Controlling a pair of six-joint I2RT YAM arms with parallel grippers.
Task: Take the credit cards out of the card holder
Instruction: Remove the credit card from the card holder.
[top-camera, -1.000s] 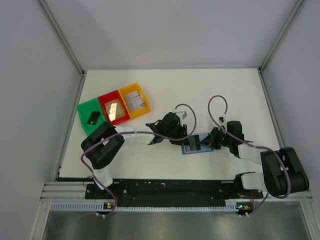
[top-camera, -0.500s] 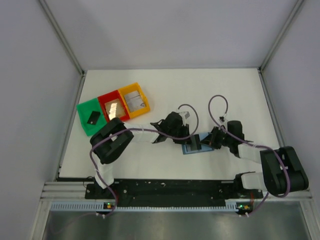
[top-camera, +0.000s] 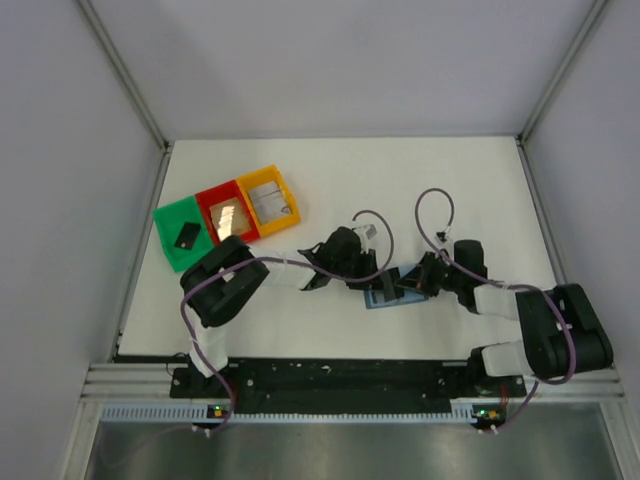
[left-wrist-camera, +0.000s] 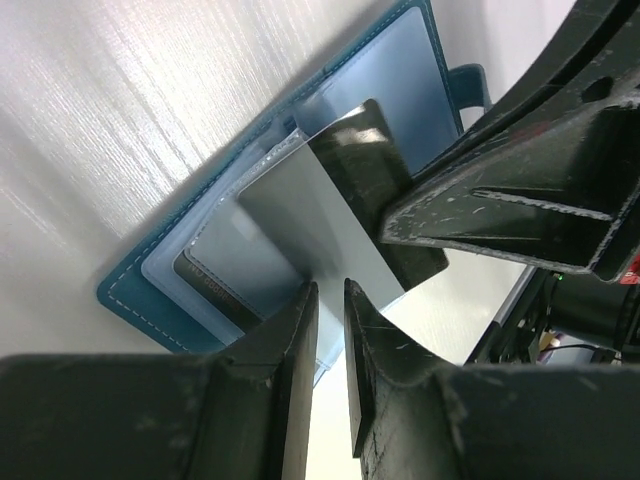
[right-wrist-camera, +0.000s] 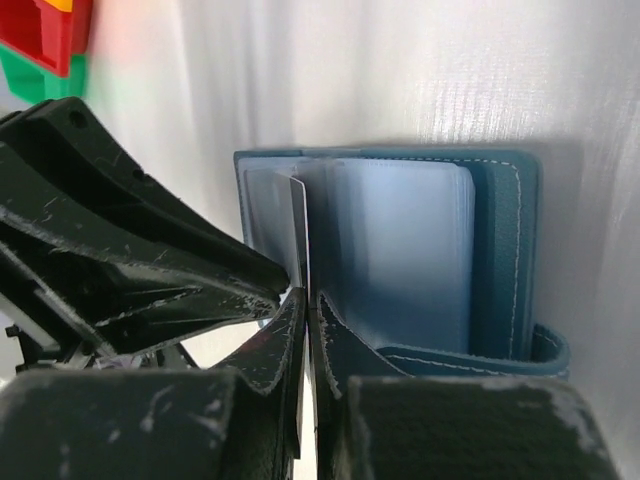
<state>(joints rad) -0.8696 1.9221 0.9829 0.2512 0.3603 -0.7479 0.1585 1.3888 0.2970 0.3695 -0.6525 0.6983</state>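
Note:
The blue card holder (top-camera: 385, 294) lies open on the white table between both grippers. In the left wrist view the card holder (left-wrist-camera: 150, 285) shows pale grey-blue pockets with a dark credit card (left-wrist-camera: 365, 170) under a raised pale grey card (left-wrist-camera: 300, 215). My left gripper (left-wrist-camera: 328, 292) has its jaws a narrow gap apart, tips at that card's lower edge, table showing through the gap. My right gripper (right-wrist-camera: 306, 300) is shut on the thin edge of an upright credit card in the card holder (right-wrist-camera: 500, 250).
Green (top-camera: 170, 232), red (top-camera: 209, 201) and yellow (top-camera: 262, 177) trays sit in a row at the back left, each holding one card. The two grippers almost touch over the holder. Purple cables loop above both wrists.
My left gripper stayed at the holder's edge and its jaws narrowed. The right gripper stayed shut at the holder's right side.

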